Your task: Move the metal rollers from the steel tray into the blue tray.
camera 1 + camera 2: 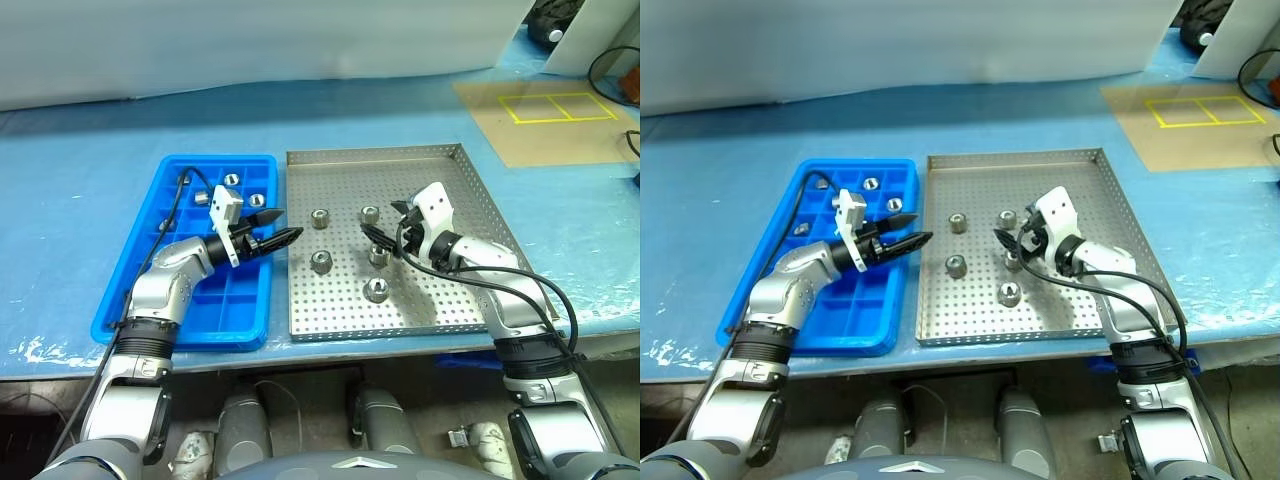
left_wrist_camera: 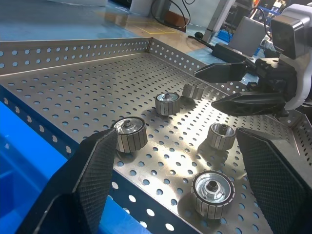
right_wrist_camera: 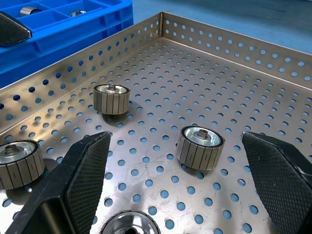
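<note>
On your left sits the bright blue plastic tray with its grid of square compartments; five small silver metal rollers already rest in cells toward its twelve o'clock end. Your left gripper hovers over the blue tray's three o'clock rim, pointing toward the neighbouring tray, fingers spread and holding nothing.

Next comes the large square perforated steel tray, beside the blue one with a narrow gap between them. Five rollers stand on its floor, clustered from centre toward nine o'clock. Your right gripper hangs over that cluster from three o'clock, fingers parted wide and empty, with one roller framed between its tips in the right wrist view.

You look to be between transfers, lining up a pick. The next move likely calls for moving the left gripper out over the steel tray so the fingers straddle a roller, then closing squarely; the ribbed cylinder may roll or tip if caught off-centre.
</note>
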